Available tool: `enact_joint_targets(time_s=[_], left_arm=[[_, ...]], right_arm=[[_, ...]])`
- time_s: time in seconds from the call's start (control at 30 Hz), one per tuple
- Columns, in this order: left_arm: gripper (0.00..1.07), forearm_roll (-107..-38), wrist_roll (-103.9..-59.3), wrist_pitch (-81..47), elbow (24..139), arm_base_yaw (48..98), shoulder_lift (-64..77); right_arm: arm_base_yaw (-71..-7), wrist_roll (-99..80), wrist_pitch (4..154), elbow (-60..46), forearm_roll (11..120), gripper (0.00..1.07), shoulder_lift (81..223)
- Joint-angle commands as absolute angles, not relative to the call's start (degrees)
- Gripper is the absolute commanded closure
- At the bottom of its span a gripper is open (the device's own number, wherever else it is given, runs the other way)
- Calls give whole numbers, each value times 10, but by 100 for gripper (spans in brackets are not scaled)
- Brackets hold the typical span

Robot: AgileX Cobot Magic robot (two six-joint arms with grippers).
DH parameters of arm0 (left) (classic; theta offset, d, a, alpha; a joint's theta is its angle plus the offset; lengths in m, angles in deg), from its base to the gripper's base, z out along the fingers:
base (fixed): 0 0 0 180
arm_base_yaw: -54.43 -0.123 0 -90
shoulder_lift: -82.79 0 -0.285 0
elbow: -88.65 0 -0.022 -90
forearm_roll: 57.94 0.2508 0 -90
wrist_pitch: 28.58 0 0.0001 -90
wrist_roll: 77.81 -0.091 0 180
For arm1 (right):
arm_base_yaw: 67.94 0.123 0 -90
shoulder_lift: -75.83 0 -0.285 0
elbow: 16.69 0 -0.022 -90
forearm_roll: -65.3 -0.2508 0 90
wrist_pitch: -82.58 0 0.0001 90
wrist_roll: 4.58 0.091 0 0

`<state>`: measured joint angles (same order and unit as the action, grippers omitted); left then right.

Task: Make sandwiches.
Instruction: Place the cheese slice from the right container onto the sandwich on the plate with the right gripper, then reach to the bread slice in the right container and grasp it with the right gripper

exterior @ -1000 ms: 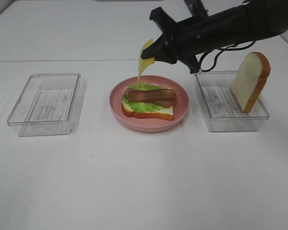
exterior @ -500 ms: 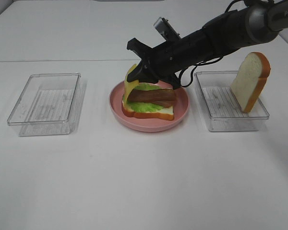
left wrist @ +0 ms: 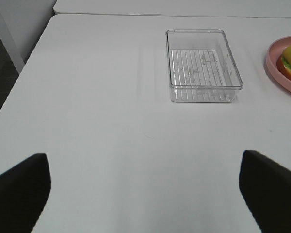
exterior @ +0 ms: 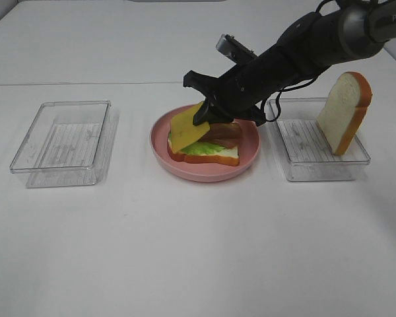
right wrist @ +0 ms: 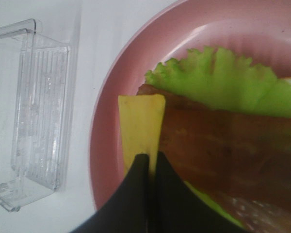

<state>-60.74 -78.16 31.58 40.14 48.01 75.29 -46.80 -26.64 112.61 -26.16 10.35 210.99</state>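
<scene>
Right gripper (exterior: 202, 115), pinched on the cheese (exterior: 187, 130), has swung it down over the bacon (exterior: 228, 134); release seems next. Left gripper (left wrist: 143, 160) stands wide.

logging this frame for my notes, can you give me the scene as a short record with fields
plate: pink, between two clear trays
sandwich: open, on the plate; bread, lettuce, bacon
cheese: yellow slice, tilted at the sandwich's left end, not yet flat
right tool: shut on the cheese
left tool: open, holding nothing, above the table
right tray: one bread slice leaning upright
left tray: left of the plate
</scene>
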Motion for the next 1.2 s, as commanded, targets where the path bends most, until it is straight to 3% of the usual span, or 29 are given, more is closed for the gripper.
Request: enact_joint_targets(time_s=[0.03, 0.3, 0.47, 0.53, 0.57, 0.6, 0.63, 0.67, 0.7, 0.77, 1.2], left_arm=[[7, -612, -778, 307, 400, 478, 763], [7, -612, -778, 307, 400, 478, 763], [7, -612, -778, 307, 400, 478, 763], [7, -612, -778, 307, 400, 478, 763], [7, -612, -778, 307, 400, 478, 763], [7, -612, -778, 307, 400, 478, 763], [7, -612, -778, 307, 400, 478, 763], [7, -612, -778, 307, 400, 478, 763], [7, -612, -778, 307, 400, 478, 763], [7, -612, -778, 307, 400, 478, 763], [7, -612, -778, 307, 400, 478, 763]], right_arm=[[-471, -249, 1113, -266, 132, 107, 2101], [-471, -181, 1101, -266, 253, 107, 2090], [-470, -164, 1103, -266, 271, 107, 2090], [-470, -164, 1104, -266, 271, 101, 2090], [-470, -164, 1104, -266, 271, 93, 2090], [-470, -164, 1104, -266, 271, 93, 2090], [-470, -164, 1104, -266, 273, 72, 2086], [-470, -165, 1104, -266, 276, 43, 2077], [-470, -165, 1104, -266, 276, 43, 2077], [-470, -169, 1105, -266, 300, 9, 2057], [-487, -141, 1192, -285, 398, 9, 1923]])
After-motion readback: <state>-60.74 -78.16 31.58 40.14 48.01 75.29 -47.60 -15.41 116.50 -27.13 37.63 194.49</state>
